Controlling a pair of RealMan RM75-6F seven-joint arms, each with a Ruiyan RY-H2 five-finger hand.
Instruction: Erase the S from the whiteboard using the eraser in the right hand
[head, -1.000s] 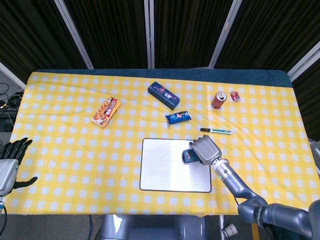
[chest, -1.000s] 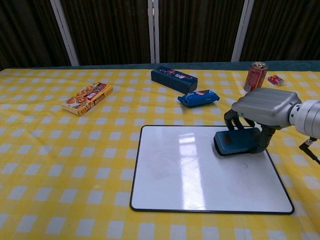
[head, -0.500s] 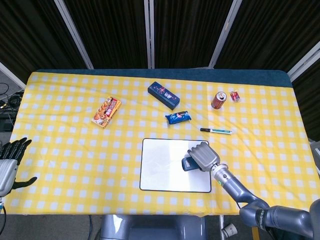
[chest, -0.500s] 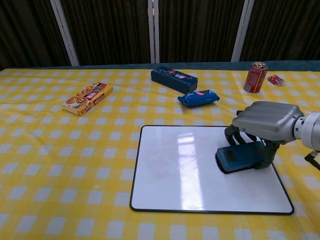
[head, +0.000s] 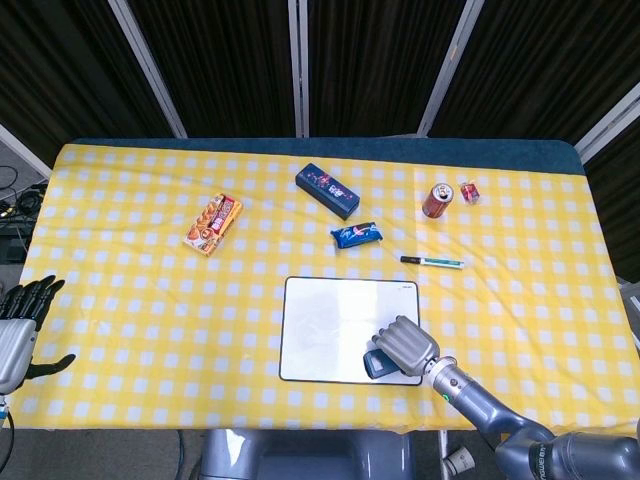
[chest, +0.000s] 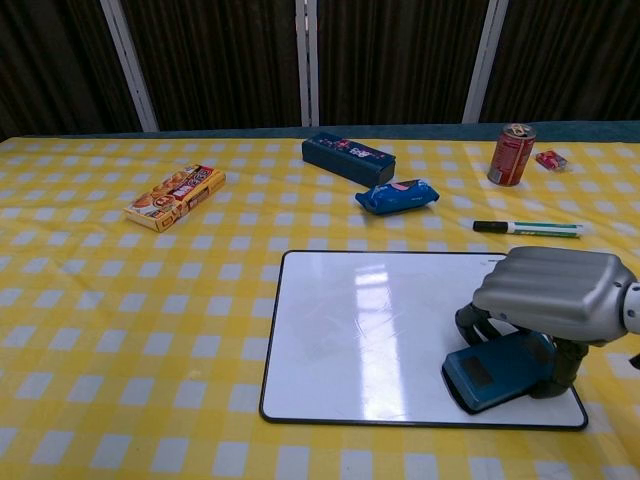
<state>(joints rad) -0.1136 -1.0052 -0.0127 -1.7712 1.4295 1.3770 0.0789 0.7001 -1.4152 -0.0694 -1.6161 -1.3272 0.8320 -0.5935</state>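
The whiteboard lies flat at the table's near middle; its surface looks blank white with only glare, and I see no letter on it. My right hand grips the blue eraser and presses it on the board's near right corner. My left hand rests off the table's left edge with fingers spread and nothing in it; the chest view does not show it.
A marker lies just beyond the board's far right corner. Further back are a blue snack packet, a dark blue box, a biscuit box, a red can and a small red item.
My right hand has slid the eraser from the board's far right part toward me, down to its near right corner. The marker is uncovered now. The left hand has not moved.
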